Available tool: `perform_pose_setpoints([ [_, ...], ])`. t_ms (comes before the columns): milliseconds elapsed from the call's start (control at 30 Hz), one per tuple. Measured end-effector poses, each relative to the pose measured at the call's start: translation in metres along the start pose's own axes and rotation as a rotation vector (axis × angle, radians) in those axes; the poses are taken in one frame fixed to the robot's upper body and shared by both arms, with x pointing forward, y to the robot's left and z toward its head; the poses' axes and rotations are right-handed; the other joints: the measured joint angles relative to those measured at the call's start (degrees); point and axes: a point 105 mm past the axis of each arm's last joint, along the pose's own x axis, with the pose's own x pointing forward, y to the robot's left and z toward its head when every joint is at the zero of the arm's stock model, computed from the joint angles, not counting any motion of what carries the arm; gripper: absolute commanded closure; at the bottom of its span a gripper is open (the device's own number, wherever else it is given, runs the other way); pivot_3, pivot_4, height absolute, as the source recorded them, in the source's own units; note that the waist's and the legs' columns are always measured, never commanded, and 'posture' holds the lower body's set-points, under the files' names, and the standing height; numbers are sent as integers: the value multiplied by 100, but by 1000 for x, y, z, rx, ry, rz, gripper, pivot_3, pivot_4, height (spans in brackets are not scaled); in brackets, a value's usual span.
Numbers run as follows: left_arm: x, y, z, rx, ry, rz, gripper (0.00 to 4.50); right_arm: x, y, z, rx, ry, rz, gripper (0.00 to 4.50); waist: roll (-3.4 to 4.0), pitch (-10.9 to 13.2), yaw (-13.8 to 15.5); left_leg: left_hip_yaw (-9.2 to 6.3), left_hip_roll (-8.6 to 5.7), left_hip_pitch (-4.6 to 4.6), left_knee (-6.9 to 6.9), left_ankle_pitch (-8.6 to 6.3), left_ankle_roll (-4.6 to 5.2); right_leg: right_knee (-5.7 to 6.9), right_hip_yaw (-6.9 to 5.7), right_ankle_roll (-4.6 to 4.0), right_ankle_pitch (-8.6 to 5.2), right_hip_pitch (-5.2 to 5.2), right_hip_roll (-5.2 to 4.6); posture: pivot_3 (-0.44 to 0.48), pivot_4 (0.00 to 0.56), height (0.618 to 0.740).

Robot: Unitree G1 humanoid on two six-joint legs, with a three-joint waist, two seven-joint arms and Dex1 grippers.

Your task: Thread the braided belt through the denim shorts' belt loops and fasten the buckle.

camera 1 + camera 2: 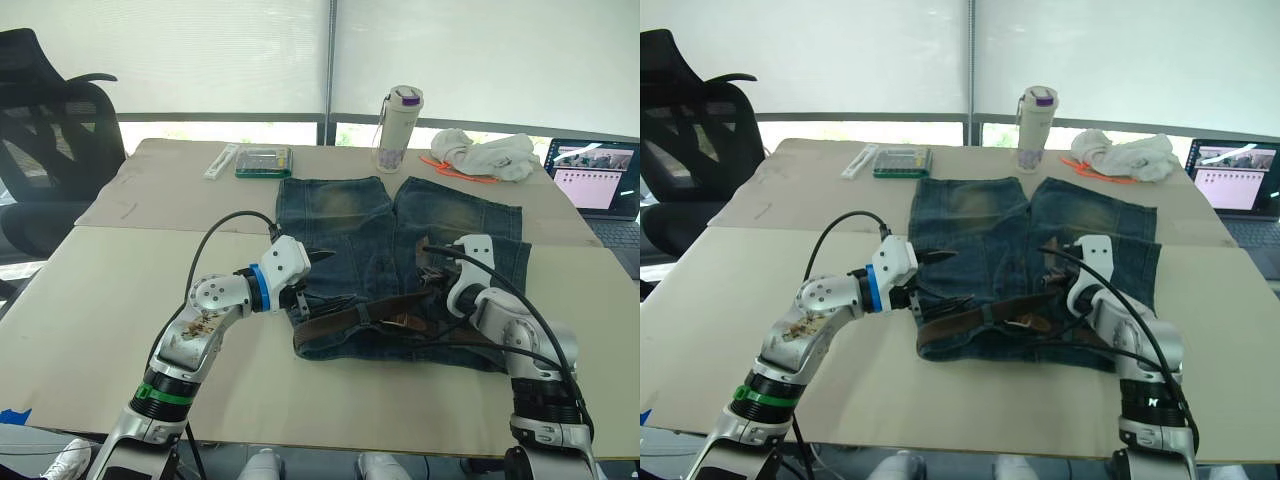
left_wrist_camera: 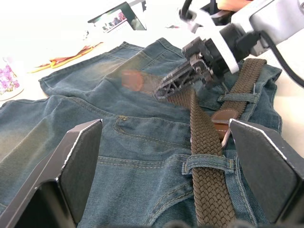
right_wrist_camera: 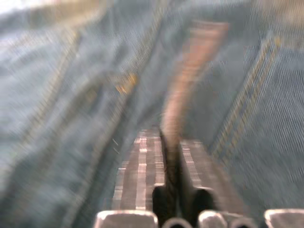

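nearest you are the two arms over the table's (image 1: 90,300) front edge. the left gripper (image 1: 312,280) hangs over the shorts' (image 1: 350,215) left side with its fingers (image 2: 80,161) spread wide, holding nothing. the right gripper (image 2: 183,78) sits over the right half of the shorts, its jaws clenched on a tan strip that looks like the belt's (image 2: 206,156) free end; the wrist view there is too smeared to be sure.

the shorts lie flat in the middle of the table, waistband toward you and legs pointing away. they're faded blue denim with pale, yellowish worn patches on both legs. the belt is dark brown and braided. it lies along the waistband from the left edge toward the right arm, and in the left wrist view you can see it pass under two loops (image 2: 209,164). a smooth brown leather tab sits on it between them. you can just make out the buckle.

behind the shorts, well apart, stand a bottle (image 1: 398,128) with a purple lid, a white cloth (image 1: 485,152) over something orange, a green box (image 1: 264,161) and a laptop (image 1: 596,185) at the far right.
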Motion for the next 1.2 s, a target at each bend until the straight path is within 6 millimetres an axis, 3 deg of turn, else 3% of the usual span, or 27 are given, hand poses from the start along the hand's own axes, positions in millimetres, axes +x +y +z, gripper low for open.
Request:
perform_pose_setpoints([
  [100,8,6,2,-46,-40,67,0,-8,17,19,-62,-89,47,4482,0,0,2,-1,-1,-1,0,0,0,0,-1,0,0,0,-1,0,150,737],
  [167,14,14,6,-115,-93,141,0,-13,30,25,-200,-125,86,4482,0,0,14,-3,-1,-4,3,0,0,-1,-4,1,0,0,-1,0,150,737],
  [367,24,30,22,-388,-244,273,0,-14,57,15,-622,-166,103,4482,-1,0,-10,-2,-1,0,6,0,0,3,-1,1,0,-1,0,0,150,737],
  [533,34,29,36,-551,-310,274,0,-9,55,16,-1005,-239,-60,4482,-2,0,1,-2,-4,-1,6,1,-2,3,0,1,0,-2,-1,0,150,737],
  [800,42,25,36,-704,-315,293,0,-13,77,33,-1294,-465,-169,4482,-2,0,13,-3,-5,0,6,2,-4,4,1,1,0,-1,-2,0,150,737],
  [1067,49,23,43,-665,-325,278,0,-19,91,37,-1411,-618,-178,4482,-3,1,19,-2,-7,-1,6,3,-5,2,2,0,1,0,-3,0,150,737],
  [1200,52,22,52,-650,-356,267,1183,-21,95,33,-1425,-636,-162,4500,-3,0,11,-2,-7,1,6,3,-5,2,3,0,1,1,-3,0,150,737],
])
